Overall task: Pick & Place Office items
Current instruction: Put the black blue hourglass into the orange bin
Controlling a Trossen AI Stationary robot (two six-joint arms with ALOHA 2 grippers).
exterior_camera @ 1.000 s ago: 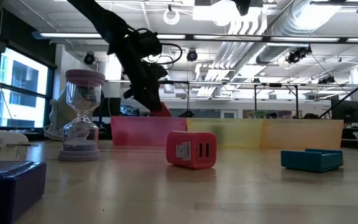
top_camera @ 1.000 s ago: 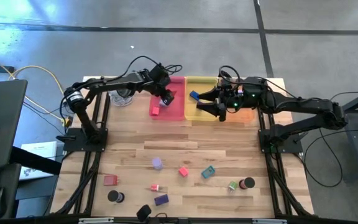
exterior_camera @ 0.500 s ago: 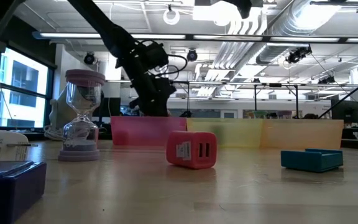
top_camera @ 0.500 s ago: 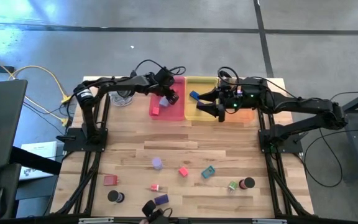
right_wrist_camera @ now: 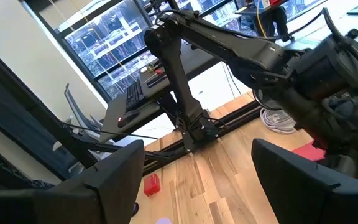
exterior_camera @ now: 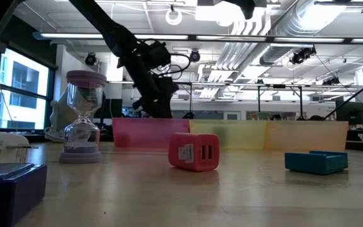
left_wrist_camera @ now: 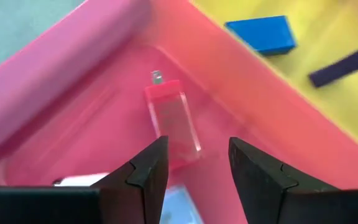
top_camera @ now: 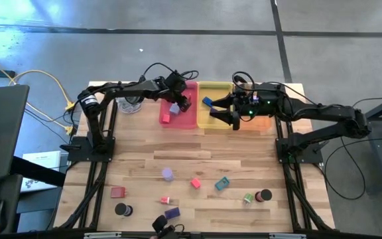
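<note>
My left gripper [left_wrist_camera: 197,165] stands open low inside the pink tray [top_camera: 188,118], at the table's far side. A translucent red block [left_wrist_camera: 171,121] lies flat on the tray floor just past its fingertips, touching neither finger. A pale blue piece [left_wrist_camera: 180,210] shows under the fingers. My right gripper [right_wrist_camera: 197,180] hovers open and level over the yellow tray [top_camera: 214,118], which holds a blue block [top_camera: 207,102]. Several office items lie loose near the front: a lavender hourglass [top_camera: 168,174], a red block [top_camera: 195,182], a teal block [top_camera: 222,184] and a purple block [top_camera: 172,213].
The hourglass [exterior_camera: 84,116] stands well short of the pink tray. An orange tray [top_camera: 262,123] lies under the right arm. A red block [exterior_camera: 194,151] and a blue block [exterior_camera: 317,161] lie close to the low camera. Bare wood lies between trays and loose items.
My left gripper has come down into the pink tray and a little toward the table's right. In the low view a red piece showed at its fingertips above the tray wall; both tips and piece are now hidden behind that wall.
</note>
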